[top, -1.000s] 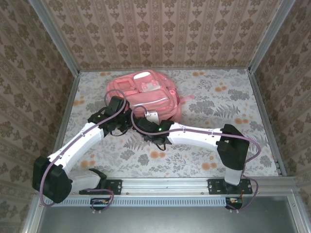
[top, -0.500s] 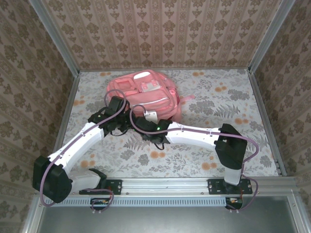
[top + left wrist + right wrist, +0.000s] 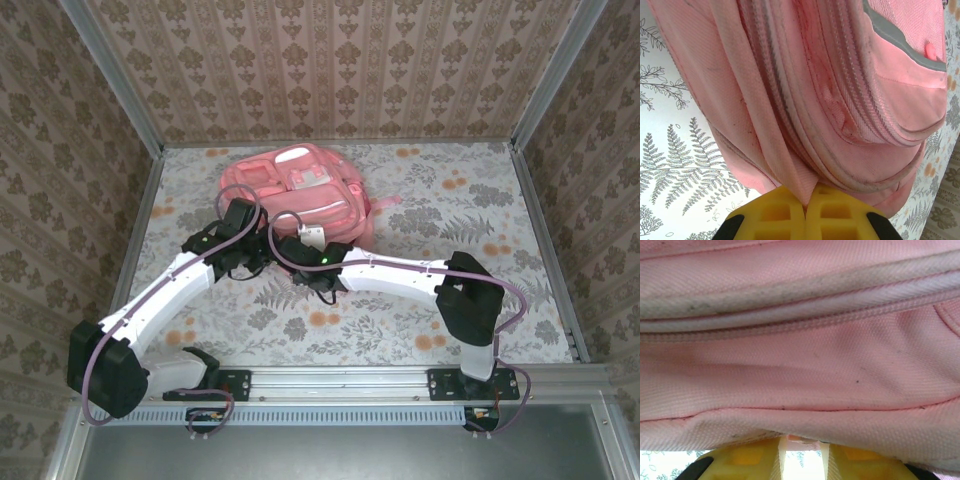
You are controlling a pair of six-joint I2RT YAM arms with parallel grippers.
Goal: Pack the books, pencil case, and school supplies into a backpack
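The pink backpack [image 3: 300, 190] lies flat at the back middle of the table. My left gripper [image 3: 254, 236] is at its near left edge, shut on a fold of pink fabric [image 3: 802, 187] that is pinched between the yellow fingers [image 3: 775, 215]. My right gripper [image 3: 306, 233] presses against the near edge of the backpack [image 3: 800, 365]. A small pink strip [image 3: 802, 442] spans the narrow gap between its yellow fingers [image 3: 745, 457], not held. The zipper lines [image 3: 790, 100] run closed along the bag. The books, pencil case and school supplies are out of view.
The floral tabletop [image 3: 450, 220] lies bare to the right of the backpack and in front of the arms. Patterned walls enclose the table on three sides, with metal rails [image 3: 545, 240] along the edges. Both forearms cross the near middle of the table.
The right arm has shifted slightly left, its elbow and forearm drawing closer to the backpack's near edge. The left arm and the backpack have held still.
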